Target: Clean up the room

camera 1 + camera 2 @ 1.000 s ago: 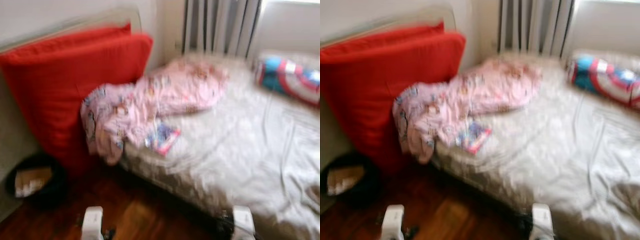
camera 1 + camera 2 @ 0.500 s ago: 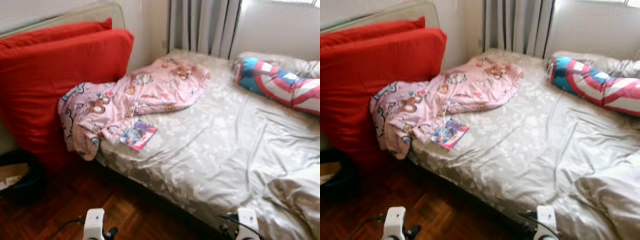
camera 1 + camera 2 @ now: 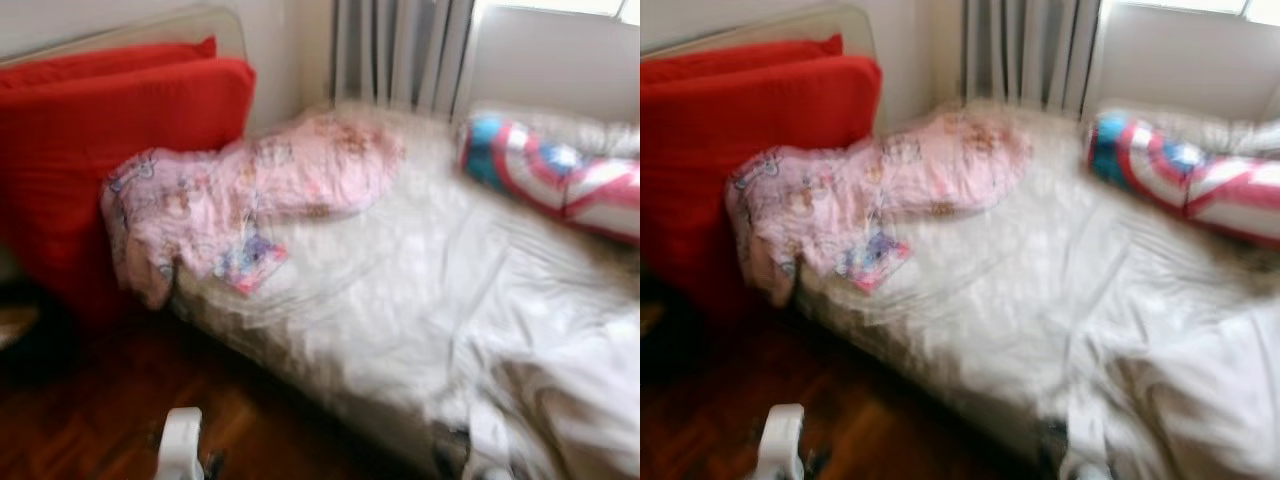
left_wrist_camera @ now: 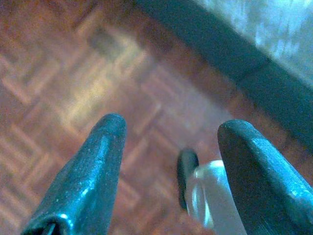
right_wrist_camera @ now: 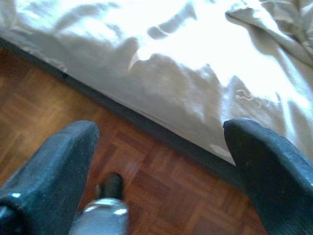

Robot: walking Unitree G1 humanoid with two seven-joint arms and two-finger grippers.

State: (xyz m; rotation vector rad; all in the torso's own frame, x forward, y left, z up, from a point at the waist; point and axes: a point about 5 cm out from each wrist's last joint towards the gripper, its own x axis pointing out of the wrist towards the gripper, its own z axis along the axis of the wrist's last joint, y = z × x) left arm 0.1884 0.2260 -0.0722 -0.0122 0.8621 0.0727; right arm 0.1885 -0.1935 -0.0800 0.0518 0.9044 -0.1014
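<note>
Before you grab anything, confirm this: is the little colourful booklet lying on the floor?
No. The booklet lies on the bed near its edge, just beside the pink pyjamas, above the wooden floor.

You see both eye views smeared by motion: the print on the pink pyjamas (image 3: 250,195) and the cover of the small booklet (image 3: 248,268) can't be read. The striped cushion (image 3: 1200,180) and the rumpled sheet (image 3: 1200,400) run off the right edge.

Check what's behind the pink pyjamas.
Red cushions stand behind the pink pyjamas, leaning on the wall. The pyjamas hide their lower right part and the bed corner beneath.
</note>
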